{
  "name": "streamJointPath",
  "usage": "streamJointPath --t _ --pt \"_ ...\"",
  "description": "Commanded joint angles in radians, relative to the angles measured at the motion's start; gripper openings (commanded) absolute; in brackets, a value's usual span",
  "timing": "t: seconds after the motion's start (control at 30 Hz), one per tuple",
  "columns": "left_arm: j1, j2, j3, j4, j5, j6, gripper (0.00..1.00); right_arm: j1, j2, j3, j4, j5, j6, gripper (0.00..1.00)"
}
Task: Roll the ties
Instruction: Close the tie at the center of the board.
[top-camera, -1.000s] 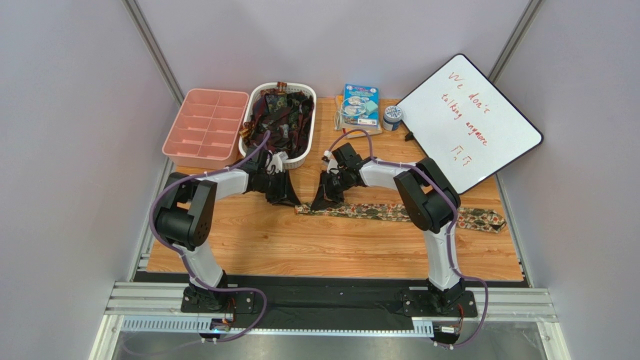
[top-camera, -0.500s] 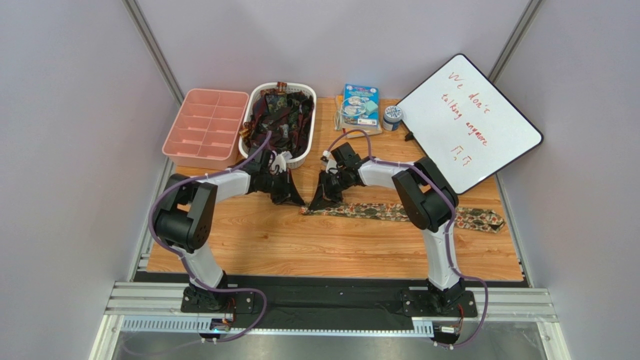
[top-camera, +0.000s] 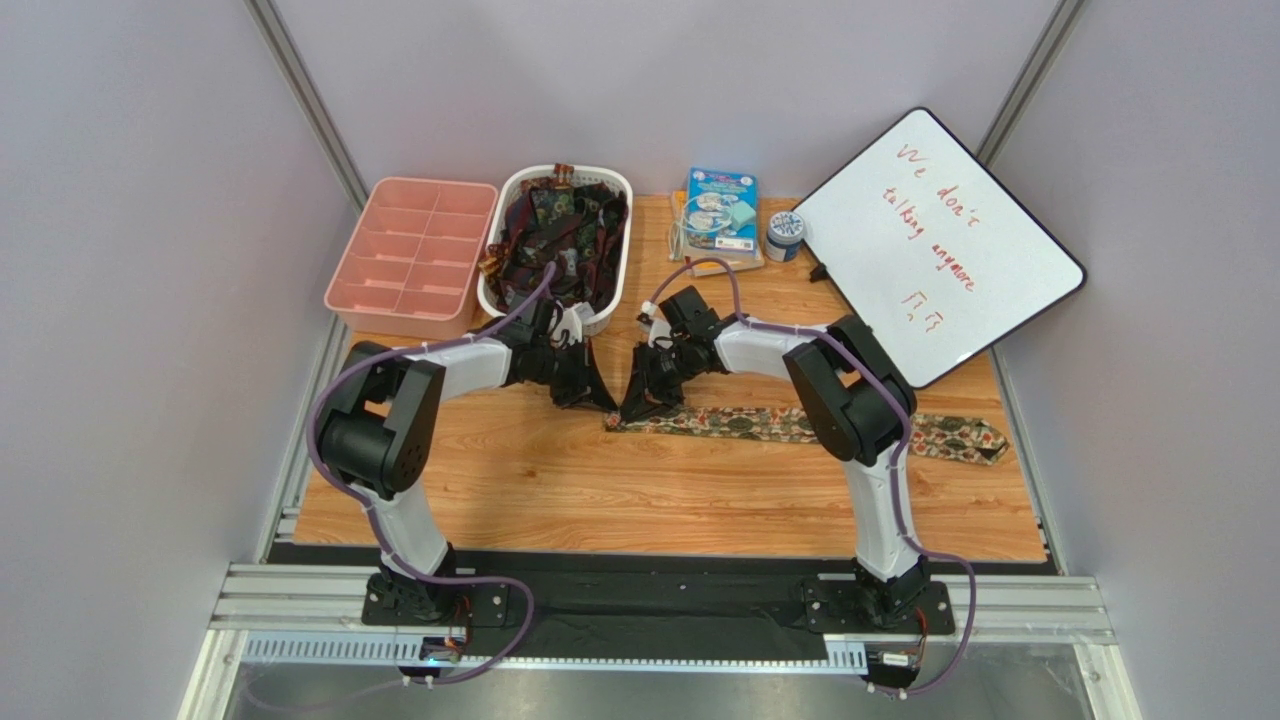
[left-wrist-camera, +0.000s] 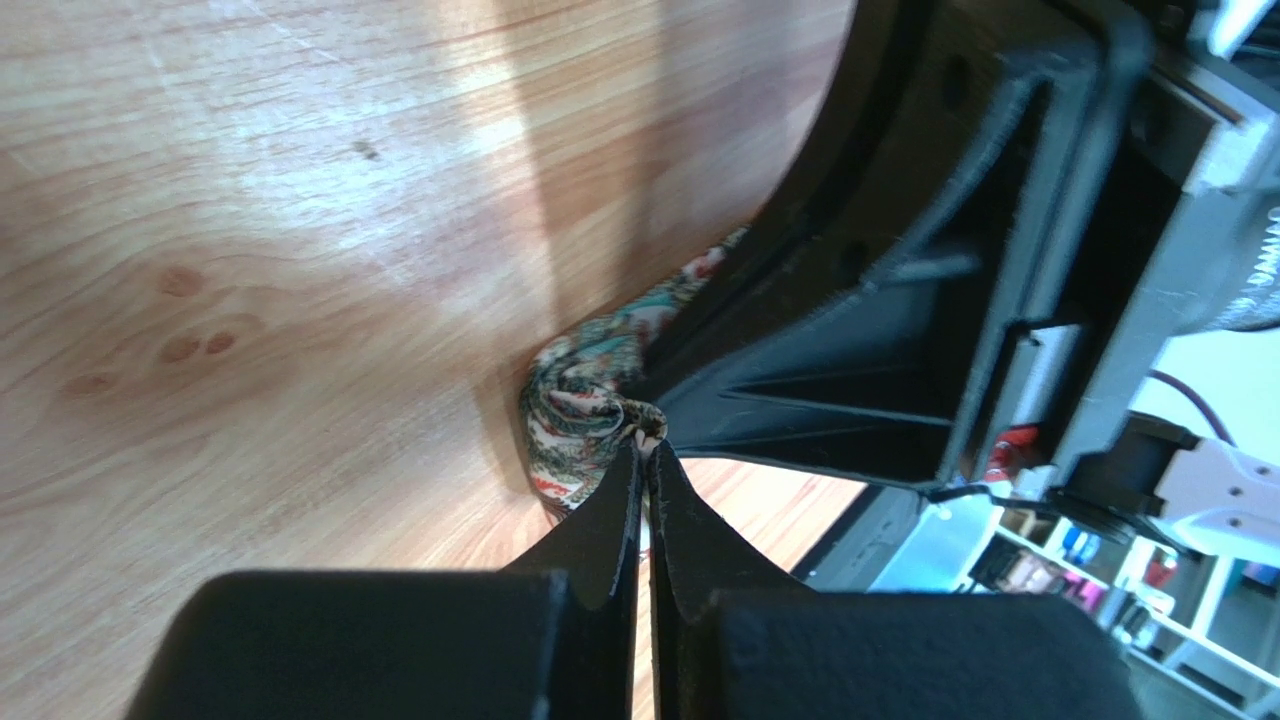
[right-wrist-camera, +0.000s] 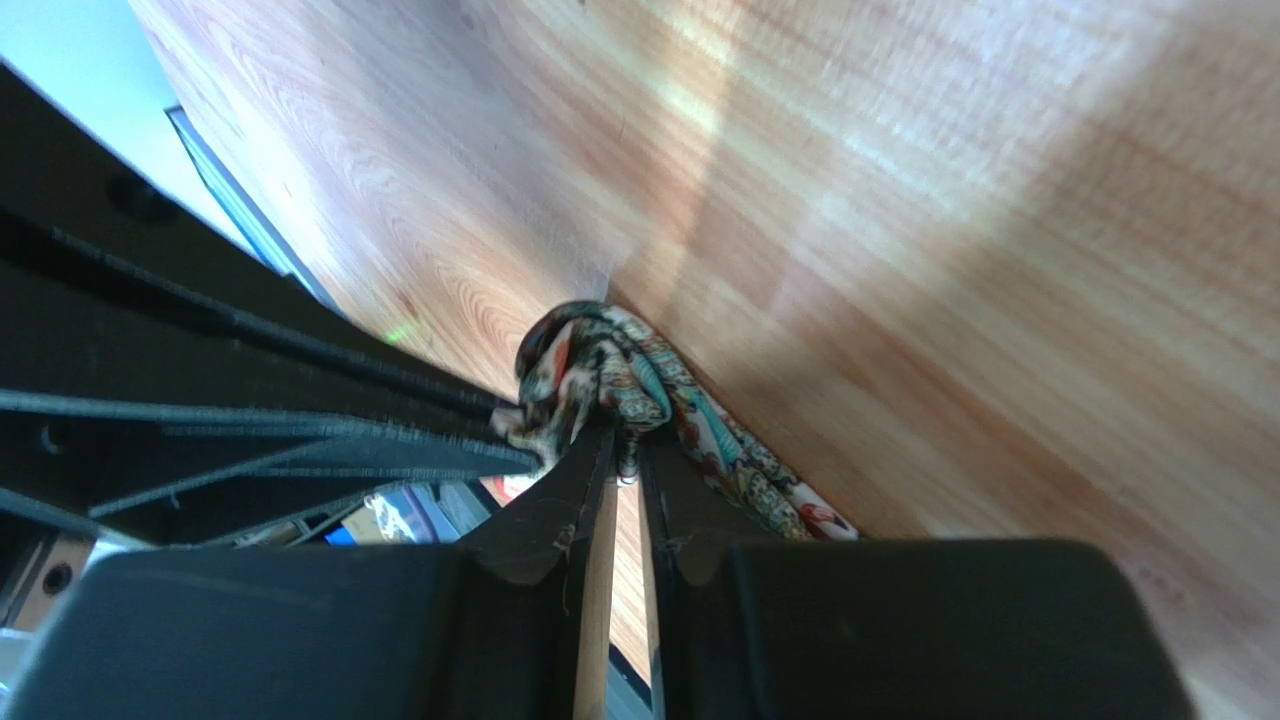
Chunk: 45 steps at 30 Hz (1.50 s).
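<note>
Two robot arms meet at the middle of a wooden table (top-camera: 676, 495), both working the left end of an olive-and-tan tie (top-camera: 751, 425) that lies flat across the boards and runs off to the right, passing under the right arm to a wider end near the table's right edge. That left end is curled up into a small, loose roll of floral print. The left gripper (left-wrist-camera: 646, 458) comes at the roll from the left with its fingers pressed together; their tips touch the curl, but the wrist view does not make clear whether any cloth is caught between them. The right gripper (right-wrist-camera: 619, 443) comes in from the right, its fingers a narrow slit apart with bare wood showing through the gap and the roll bunched at their tips; whether they grip the fabric cannot be told. The two grippers stand tip to tip, nearly touching, over the same curl. At the far left of the table sits a pink compartment tray (top-camera: 398, 318), and just beside it on the right a white basket (top-camera: 594, 320) heaped with dark ties (top-camera: 556, 233). Farther right along the far edge lie a blue box (top-camera: 721, 207) and a small round item (top-camera: 784, 233), and a whiteboard (top-camera: 939, 240) with red handwriting lies tilted at the far right corner.
</note>
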Motion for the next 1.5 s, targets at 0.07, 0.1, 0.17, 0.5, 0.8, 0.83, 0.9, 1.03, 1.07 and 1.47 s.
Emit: streamJointPath --t 0.07,0.1,0.17,0.5,0.8,0.83,0.9,1.03,1.07,1.47 --pt "-0.004 0.019 0.016 -0.084 -0.086 0.030 0.00 0.012 -0.079 0.006 -0.097 0.018 -0.083 0.17" --pt "-0.004 0.020 0.019 -0.097 -0.089 0.035 0.00 0.009 -0.083 0.008 -0.103 0.015 -0.091 0.18" --pt "-0.006 0.020 0.021 -0.100 -0.099 0.043 0.00 0.008 -0.091 0.005 -0.117 0.009 -0.092 0.18" --pt "-0.004 -0.007 0.030 -0.114 -0.106 0.051 0.00 -0.020 -0.097 -0.008 -0.120 0.023 -0.108 0.16" --pt "-0.006 -0.084 0.033 -0.108 -0.059 0.035 0.00 -0.002 -0.022 0.044 -0.065 0.009 -0.048 0.00" --pt "-0.006 -0.090 0.034 -0.107 -0.042 0.029 0.00 0.008 -0.022 0.048 -0.065 0.006 -0.045 0.00" --pt "-0.006 -0.096 0.033 -0.097 -0.027 0.008 0.00 0.015 -0.020 0.051 -0.053 0.007 -0.031 0.00" --pt "-0.015 -0.087 0.024 -0.067 0.001 -0.028 0.00 0.024 0.009 0.060 -0.027 0.018 -0.022 0.00" --pt "-0.023 -0.076 0.021 -0.058 0.001 -0.034 0.00 0.025 0.019 0.060 -0.021 0.024 -0.023 0.00" --pt "-0.054 0.043 -0.042 0.042 -0.072 -0.095 0.00 0.026 0.043 0.028 0.032 0.035 -0.017 0.02"
